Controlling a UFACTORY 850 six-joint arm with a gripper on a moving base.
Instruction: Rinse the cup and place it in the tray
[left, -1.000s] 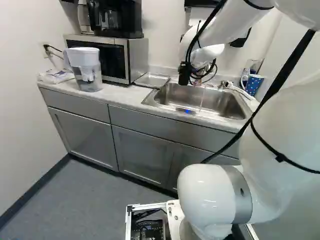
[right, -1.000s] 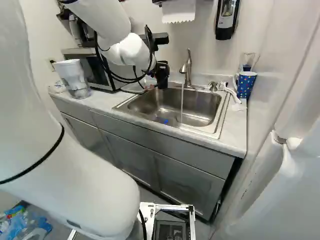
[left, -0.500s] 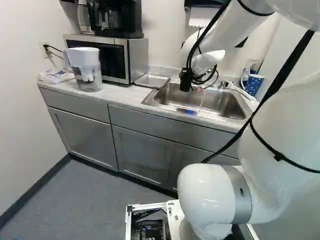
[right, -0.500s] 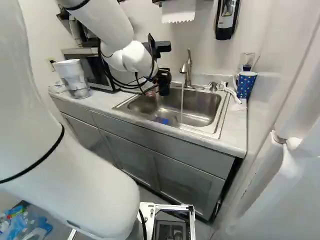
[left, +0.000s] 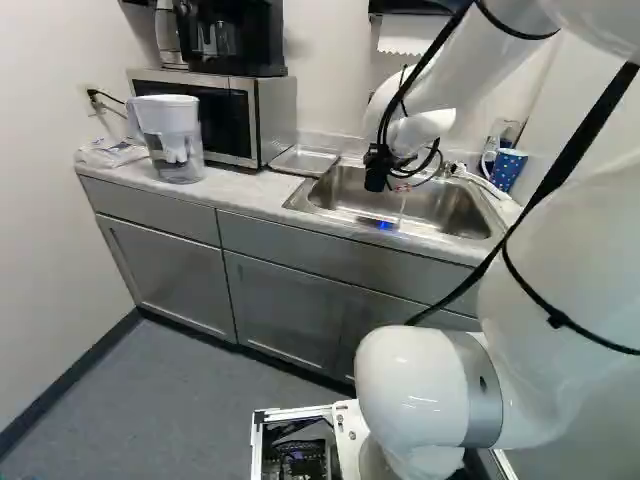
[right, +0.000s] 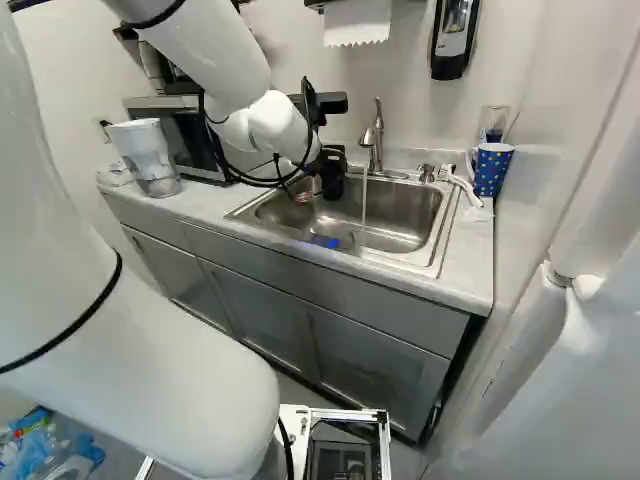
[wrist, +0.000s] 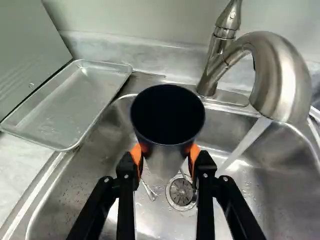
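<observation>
My gripper (right: 326, 168) hangs over the left part of the sink (right: 430, 268) in the right base view. In the wrist view the gripper (wrist: 165, 156) is shut on a dark cup (wrist: 165, 141), an orange pad on each side. The cup's dark, open mouth faces the wrist camera, so its far end is hard to make out. Water (wrist: 245, 146) runs from the faucet (wrist: 282, 75) into the basin, beside the cup and apart from it. The shallow metal tray (wrist: 75, 106) lies on the counter between sink and microwave, with nothing standing in it.
A microwave (left: 230, 118) and a water pitcher (left: 172, 140) stand left of the tray on the counter. At the sink's right are a blue dotted mug (right: 492, 170) and a white brush (right: 460, 184). A drain (wrist: 181, 193) lies in the basin below the gripper.
The arm has lowered and shifted a little rightward in both base views, carrying the gripper down towards the basin. The base has stayed put, and the water keeps running.
</observation>
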